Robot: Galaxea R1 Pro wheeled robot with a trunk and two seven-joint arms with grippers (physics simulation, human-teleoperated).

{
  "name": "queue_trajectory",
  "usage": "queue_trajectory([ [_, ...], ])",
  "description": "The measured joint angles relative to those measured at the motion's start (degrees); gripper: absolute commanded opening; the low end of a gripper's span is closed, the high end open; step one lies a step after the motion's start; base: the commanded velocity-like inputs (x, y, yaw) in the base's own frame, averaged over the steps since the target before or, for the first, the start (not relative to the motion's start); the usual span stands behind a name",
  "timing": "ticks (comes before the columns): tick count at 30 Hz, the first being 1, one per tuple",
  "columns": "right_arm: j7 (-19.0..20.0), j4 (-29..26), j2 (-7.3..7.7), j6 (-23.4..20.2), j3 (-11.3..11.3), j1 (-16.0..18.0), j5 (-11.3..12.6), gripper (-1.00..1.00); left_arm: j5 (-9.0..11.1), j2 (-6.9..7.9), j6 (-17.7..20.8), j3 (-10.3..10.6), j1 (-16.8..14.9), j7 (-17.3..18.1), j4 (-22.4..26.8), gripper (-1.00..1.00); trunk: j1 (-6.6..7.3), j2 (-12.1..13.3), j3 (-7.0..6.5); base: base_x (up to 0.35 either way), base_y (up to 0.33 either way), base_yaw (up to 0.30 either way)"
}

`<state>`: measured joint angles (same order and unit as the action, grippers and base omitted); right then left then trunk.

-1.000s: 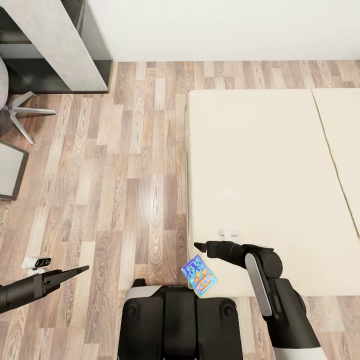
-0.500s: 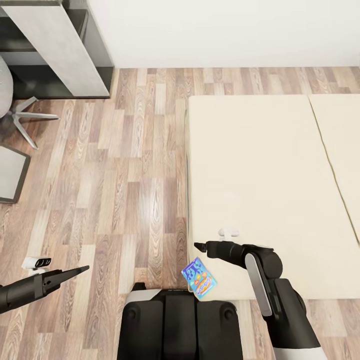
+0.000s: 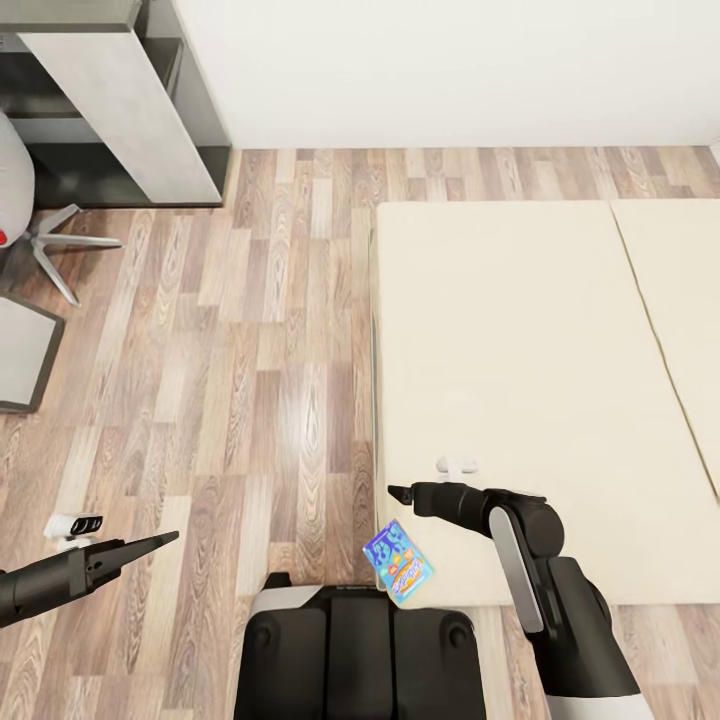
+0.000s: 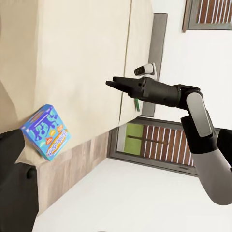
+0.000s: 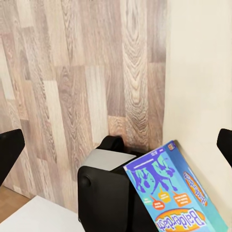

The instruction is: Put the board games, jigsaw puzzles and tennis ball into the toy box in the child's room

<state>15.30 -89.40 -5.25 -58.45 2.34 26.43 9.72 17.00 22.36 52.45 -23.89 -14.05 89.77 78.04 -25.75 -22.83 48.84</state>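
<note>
A blue board game (image 3: 397, 562) with colourful lettering leans at the near corner of the cream bed (image 3: 520, 340), against my dark base; it shows again in the wrist views (image 5: 176, 200) (image 4: 47, 131). My right gripper (image 3: 398, 492) hovers just above and beyond it, over the bed's edge, open and empty, its fingertips (image 5: 9, 147) far apart at the frame's two sides. My left gripper (image 3: 165, 541) hangs over the wood floor, well to the left of the board game, holding nothing. The table (image 3: 120, 95) stands at the far left. The toy box is out of view.
A swivel chair's metal legs (image 3: 62, 238) spread on the floor by the table. A grey panel (image 3: 20, 350) sits at the left edge. Wood-plank floor (image 3: 270, 340) lies open between table and bed. A white wall closes the far side.
The whole view has slid a little toward me, so the camera moved. Both arms keep their pose and the blue board game stays at the bed's corner.
</note>
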Motion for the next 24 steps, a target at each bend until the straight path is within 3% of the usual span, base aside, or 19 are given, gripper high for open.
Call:
queue_trajectory([
  [24, -0.1, 0.2, -0.07, 0.1, 0.1, 0.0, 0.0, 1.0, 0.0, -0.08, -0.1, 0.1, 0.0, 0.0, -0.1, 1.0, 0.0, 0.0, -2.25, 0.0, 0.0, 0.0],
])
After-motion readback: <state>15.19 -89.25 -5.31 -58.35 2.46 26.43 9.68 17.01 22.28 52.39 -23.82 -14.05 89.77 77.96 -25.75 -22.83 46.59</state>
